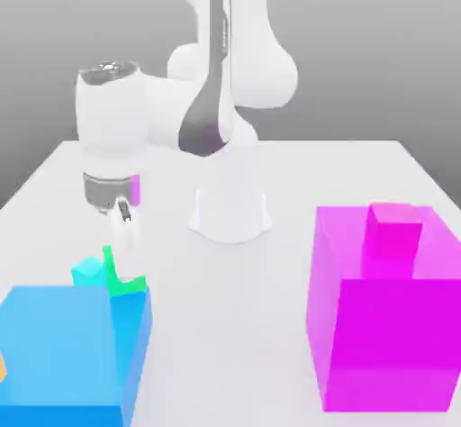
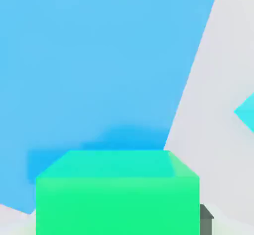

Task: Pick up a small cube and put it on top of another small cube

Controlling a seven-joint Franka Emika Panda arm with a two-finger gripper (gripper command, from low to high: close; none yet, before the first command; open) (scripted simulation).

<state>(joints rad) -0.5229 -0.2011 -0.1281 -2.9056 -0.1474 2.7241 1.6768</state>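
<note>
At the exterior view's lower left, the jaws are closed on the green cube point(image 1: 129, 286); swinging across too low could clip the blue block point(image 1: 58, 335) or knock the cyan cube point(image 1: 88, 273) away.

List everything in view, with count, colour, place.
small cube: 1, green, gripped in the claw
small cube: 1, cyan, past the blue block's far edge
large block: 1, blue, exterior view's left
large block: 1, magenta, exterior view's right
small cube: 1, magenta, on the large magenta block
unclear item: 1, orange, cut off at the exterior view's left edge
unclear sliver: 1, pale, behind the small magenta cube
table: 1, whitish, under the blocks
arm: 1, white and grey, reaching to the exterior view's left
claw: 1, whitish, shut on the green cube
</note>
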